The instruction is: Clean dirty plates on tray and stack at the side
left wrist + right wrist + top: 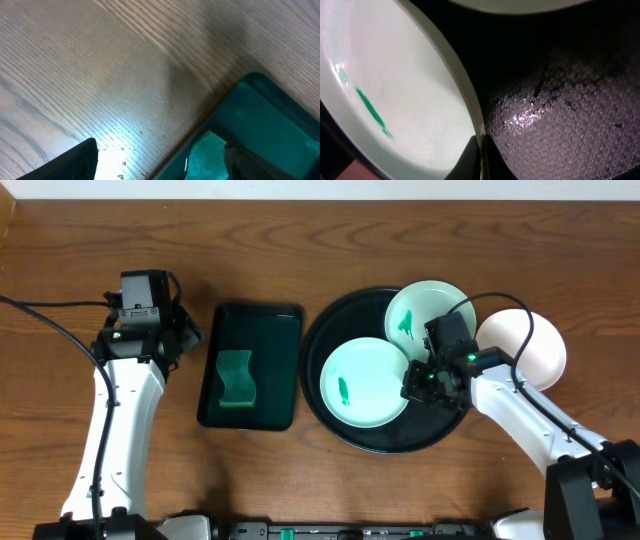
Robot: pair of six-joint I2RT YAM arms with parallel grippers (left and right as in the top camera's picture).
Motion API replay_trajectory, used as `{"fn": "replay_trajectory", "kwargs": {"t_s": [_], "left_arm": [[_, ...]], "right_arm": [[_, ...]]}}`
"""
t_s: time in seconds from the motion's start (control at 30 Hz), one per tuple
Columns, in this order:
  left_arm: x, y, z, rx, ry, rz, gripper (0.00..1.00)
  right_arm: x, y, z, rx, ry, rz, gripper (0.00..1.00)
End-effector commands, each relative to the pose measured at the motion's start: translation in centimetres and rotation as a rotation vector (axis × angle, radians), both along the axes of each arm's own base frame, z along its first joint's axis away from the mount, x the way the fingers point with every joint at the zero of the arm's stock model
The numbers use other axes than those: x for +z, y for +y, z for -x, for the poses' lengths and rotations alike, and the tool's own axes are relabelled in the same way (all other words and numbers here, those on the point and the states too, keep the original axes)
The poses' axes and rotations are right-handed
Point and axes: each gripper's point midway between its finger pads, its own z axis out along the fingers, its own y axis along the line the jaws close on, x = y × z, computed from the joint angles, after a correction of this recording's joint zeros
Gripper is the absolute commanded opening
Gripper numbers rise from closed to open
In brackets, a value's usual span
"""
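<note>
Two dirty plates are sitting on the tray (395,438). The near plate (360,385) is lying toward the tray's 8 o'clock, and the far plate (420,305) is leaning over the rim at 1 o'clock. Both are showing a green smear. A clean-looking white plate (530,350) is resting on the table just past the tray's 3 o'clock.

The right gripper (412,383) is working at the near plate's 3 o'clock edge. In the wrist view its fingers are standing narrow, with the plate's rim running between them, so it appears to be pinching that rim. The left gripper (160,145) is hanging wide and empty at the 9 o'clock side of the green tray (270,340), where a sponge (236,378) is lying.

The step in hand is probably steadying or lifting the near plate for wiping. The hold is thin on a glossy rim, so the plate is likely to pivot or slip. A slow lift that keeps the plate near level would be safer. It should also be staying clear of the far plate, which is close at 12 o'clock from the fingers. The left arm is needing the sponge first, taken across its middle so it can press flat on the smear.
</note>
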Motion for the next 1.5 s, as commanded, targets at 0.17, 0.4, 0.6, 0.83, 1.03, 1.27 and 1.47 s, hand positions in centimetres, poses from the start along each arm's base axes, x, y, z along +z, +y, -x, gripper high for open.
{"fn": "replay_trajectory", "kwargs": {"t_s": [0.17,0.4,0.6,0.83,1.03,1.27,1.47], "left_arm": [[0.4,0.3,-0.2,0.004,-0.006,-0.011,0.80],[0.4,0.3,-0.2,0.004,-0.006,-0.011,0.81],[0.4,0.3,-0.2,0.004,-0.006,-0.011,0.81],[0.4,0.3,-0.2,0.004,-0.006,-0.011,0.80],[0.4,0.3,-0.2,0.004,-0.006,-0.011,0.80],[0.4,0.3,-0.2,0.004,-0.006,-0.011,0.80],[0.4,0.3,-0.2,0.004,-0.006,-0.011,0.81]], "right_arm": [[0.2,0.5,-0.4,-0.047,-0.034,0.028,0.01],[0.2,0.5,-0.8,-0.005,-0.073,0.063,0.34],[1.6,-1.0,-2.6,0.082,-0.140,0.114,0.33],[6.3,-1.3,-5.0,0.279,-0.227,0.150,0.36],[6.7,-0.7,-5.5,0.335,-0.265,0.155,0.39],[5.5,-0.4,-5.3,0.344,-0.277,0.156,0.50],[3.9,-0.7,-4.3,0.347,-0.249,0.161,0.82]]}}
